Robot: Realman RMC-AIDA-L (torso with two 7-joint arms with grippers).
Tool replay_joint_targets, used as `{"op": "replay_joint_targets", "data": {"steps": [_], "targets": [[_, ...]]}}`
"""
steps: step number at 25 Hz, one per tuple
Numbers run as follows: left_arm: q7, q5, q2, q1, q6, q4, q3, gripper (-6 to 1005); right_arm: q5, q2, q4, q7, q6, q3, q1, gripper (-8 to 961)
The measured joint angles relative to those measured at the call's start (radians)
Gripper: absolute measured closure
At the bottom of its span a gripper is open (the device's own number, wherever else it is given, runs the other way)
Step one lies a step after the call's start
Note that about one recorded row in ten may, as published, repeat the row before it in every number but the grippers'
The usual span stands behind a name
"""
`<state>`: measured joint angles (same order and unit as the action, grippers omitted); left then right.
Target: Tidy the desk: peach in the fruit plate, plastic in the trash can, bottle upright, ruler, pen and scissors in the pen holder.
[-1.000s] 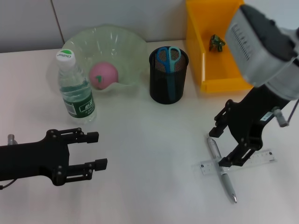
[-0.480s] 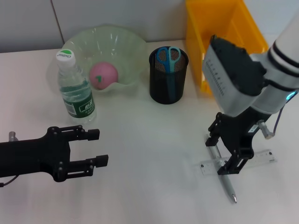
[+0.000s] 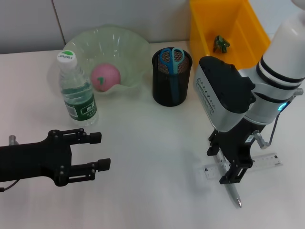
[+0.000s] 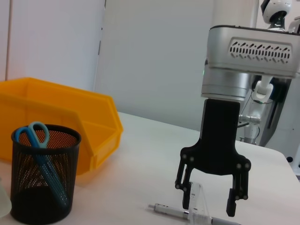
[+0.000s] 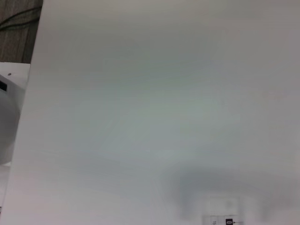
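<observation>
My right gripper hangs open just above the table, its fingers on either side of the clear ruler that the silver pen lies across. The left wrist view shows that gripper from the front, over the pen and ruler. The blue scissors stand in the black mesh pen holder. The pink peach lies in the green fruit plate. The bottle stands upright. Green plastic lies in the yellow bin. My left gripper rests open at the front left.
The yellow bin stands at the back right, close behind my right arm. The pen holder is between the plate and the bin. The right wrist view shows bare white table and a corner of the ruler.
My right arm has come down, so its open fingers now stand lower over the pen and ruler. The left arm has not moved.
</observation>
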<state>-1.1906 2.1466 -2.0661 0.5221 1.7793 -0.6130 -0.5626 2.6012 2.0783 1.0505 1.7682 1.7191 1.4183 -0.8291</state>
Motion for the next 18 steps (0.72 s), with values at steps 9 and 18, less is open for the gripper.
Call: {"op": "replay_joint_targets", "data": {"steps": [9, 18], "targets": [[0.002, -0.01, 0.0, 0.001, 0.0, 0.001, 0.0, 292, -0.008, 0.001, -0.047, -0.011, -0.048, 0.029, -0.002, 313], [-0.001, -0.01, 0.001, 0.001, -0.004, 0.001, 0.0, 290, -0.019, 0.006, -0.094, -0.023, -0.107, 0.055, -0.008, 331]]}}
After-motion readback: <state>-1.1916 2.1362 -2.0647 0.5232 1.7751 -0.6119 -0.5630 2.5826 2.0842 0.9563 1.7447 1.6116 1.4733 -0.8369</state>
